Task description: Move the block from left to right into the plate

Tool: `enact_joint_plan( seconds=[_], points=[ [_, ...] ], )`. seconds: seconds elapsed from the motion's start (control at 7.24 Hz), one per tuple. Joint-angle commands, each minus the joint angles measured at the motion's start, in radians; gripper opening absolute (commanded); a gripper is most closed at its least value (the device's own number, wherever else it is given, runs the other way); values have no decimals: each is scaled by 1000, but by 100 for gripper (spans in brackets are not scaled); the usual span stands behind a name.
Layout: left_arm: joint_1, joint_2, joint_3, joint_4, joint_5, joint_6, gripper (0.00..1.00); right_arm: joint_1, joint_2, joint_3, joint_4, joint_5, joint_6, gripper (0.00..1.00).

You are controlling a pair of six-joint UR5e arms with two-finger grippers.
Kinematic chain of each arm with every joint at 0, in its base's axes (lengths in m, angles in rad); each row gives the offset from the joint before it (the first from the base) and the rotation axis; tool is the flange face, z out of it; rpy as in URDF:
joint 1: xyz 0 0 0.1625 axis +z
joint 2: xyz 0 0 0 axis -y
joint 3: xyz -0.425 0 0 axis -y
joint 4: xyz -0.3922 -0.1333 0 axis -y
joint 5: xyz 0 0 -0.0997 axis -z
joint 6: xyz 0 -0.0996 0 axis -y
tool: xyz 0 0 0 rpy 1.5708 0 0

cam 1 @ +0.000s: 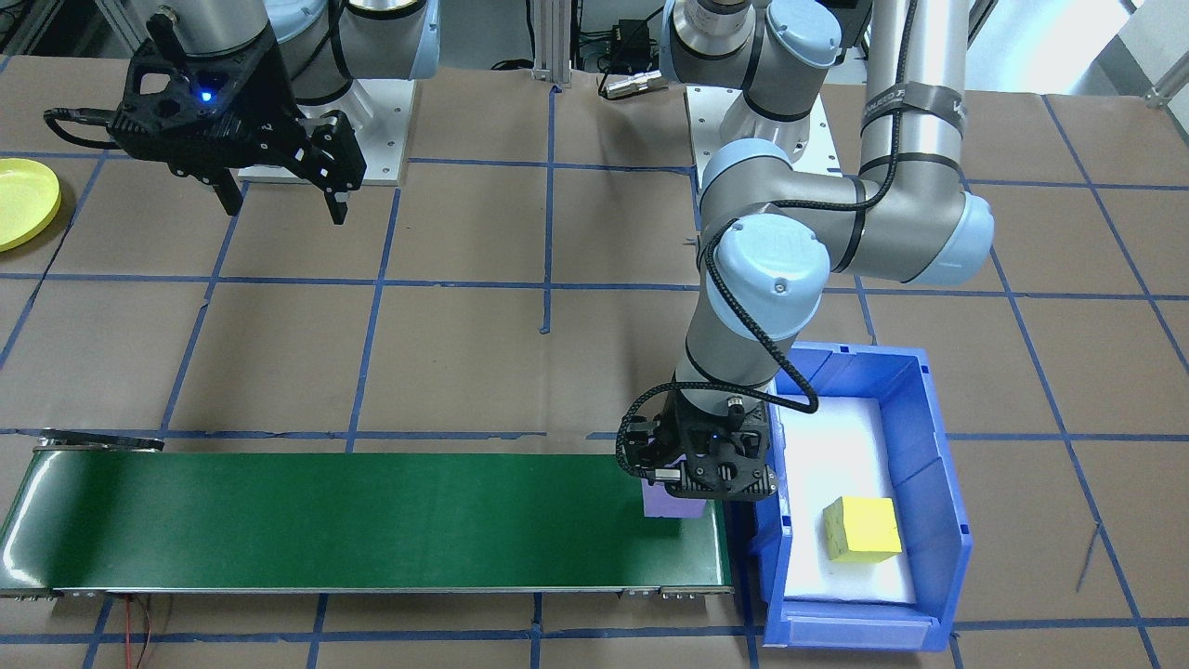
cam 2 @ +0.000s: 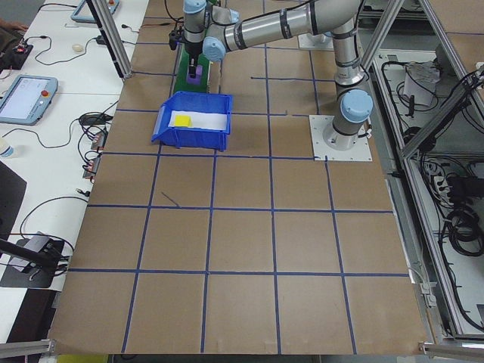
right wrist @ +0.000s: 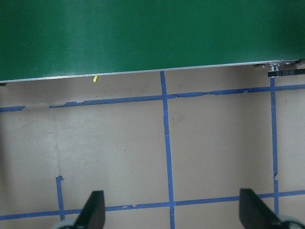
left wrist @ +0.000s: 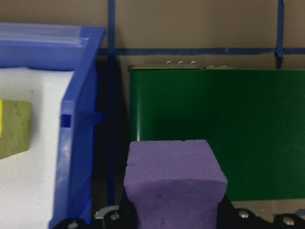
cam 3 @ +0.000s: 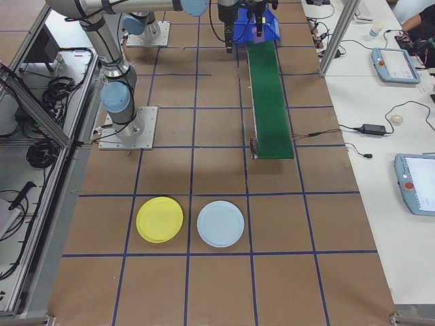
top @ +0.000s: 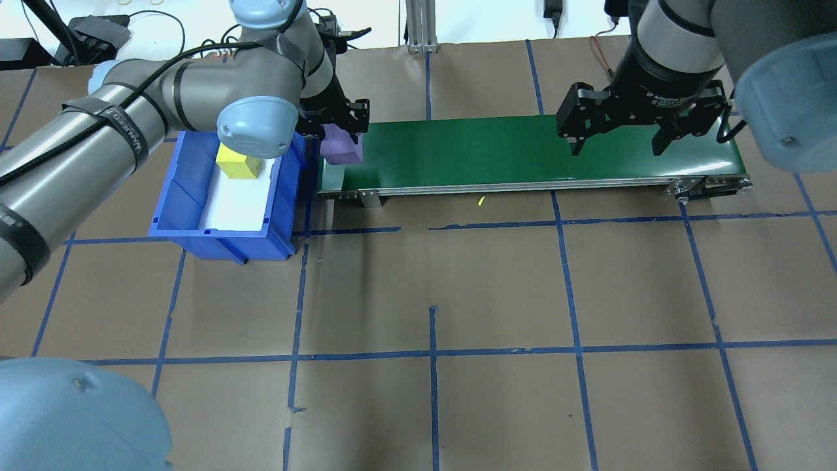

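Observation:
A purple block (cam 1: 671,506) sits between the fingers of my left gripper (cam 1: 695,485) at the end of the green conveyor belt (cam 1: 353,520) nearest the blue bin. The left wrist view shows the purple block (left wrist: 174,181) pinched at its base, with the belt (left wrist: 238,129) beyond it. I cannot tell whether the block rests on the belt. My right gripper (cam 1: 283,206) hangs open and empty above the table, back from the belt's other end; its two fingers (right wrist: 93,212) frame bare paper. The yellow plate (cam 1: 23,200) lies toward the table's right end, also yellow plate (cam 3: 160,219).
A blue bin (cam 1: 938,465) with a white liner holds a yellow block (cam 1: 862,528) right beside the belt's end. A pale blue plate (cam 3: 220,223) lies next to the yellow one. Brown paper with a blue tape grid covers the table.

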Motion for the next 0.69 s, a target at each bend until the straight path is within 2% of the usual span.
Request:
enact_joint_plan(
  seconds=[0.0, 0.14, 0.55],
  points=[
    [-32, -27, -33, 47, -9, -51, 71, 3, 4, 20, -12, 14, 3, 100],
    [-35, -36, -47, 121, -7, -39, 100, 4, 5, 42, -12, 17, 4, 100],
    [-35, 11, -6, 120, 8, -19, 100, -12, 27, 34, -15, 17, -2, 100]
  ],
)
